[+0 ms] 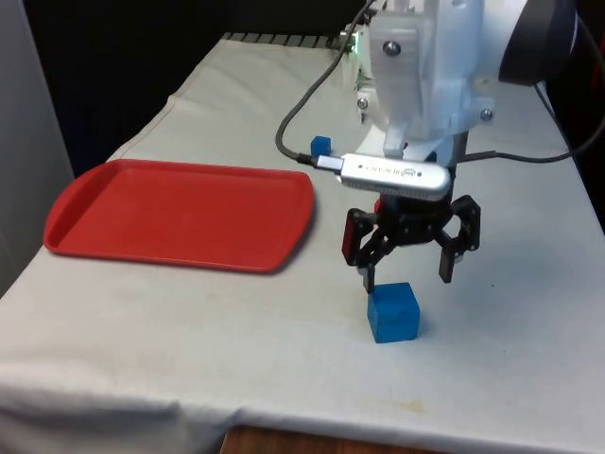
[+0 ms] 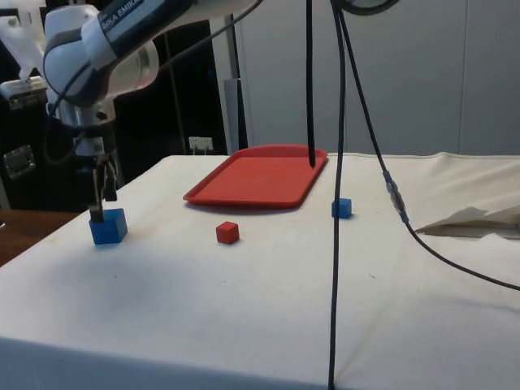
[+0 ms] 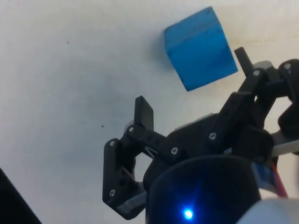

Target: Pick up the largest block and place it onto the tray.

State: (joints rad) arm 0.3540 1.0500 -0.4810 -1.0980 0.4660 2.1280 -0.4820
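White-clothed table (image 1: 189, 322), red tray (image 1: 180, 213) lying bare toward the front view's left. Gripper (image 1: 408, 276) hovers just above the table with jaws spread wide, nothing between them. Large blue block (image 1: 393, 312) sits on the cloth near the table's front edge, well apart from the tray, just beside and below the fingertips rather than between them; wrist view puts the block (image 3: 201, 49) off past one finger. Step looks like approach/alignment before the grasp. Next move probably calls for shifting over the block, then dropping to straddle it. Small red block (image 2: 227, 232) and small blue block (image 2: 341, 208) lie clear in the side view; in the front view the red one is mostly hidden behind the gripper.
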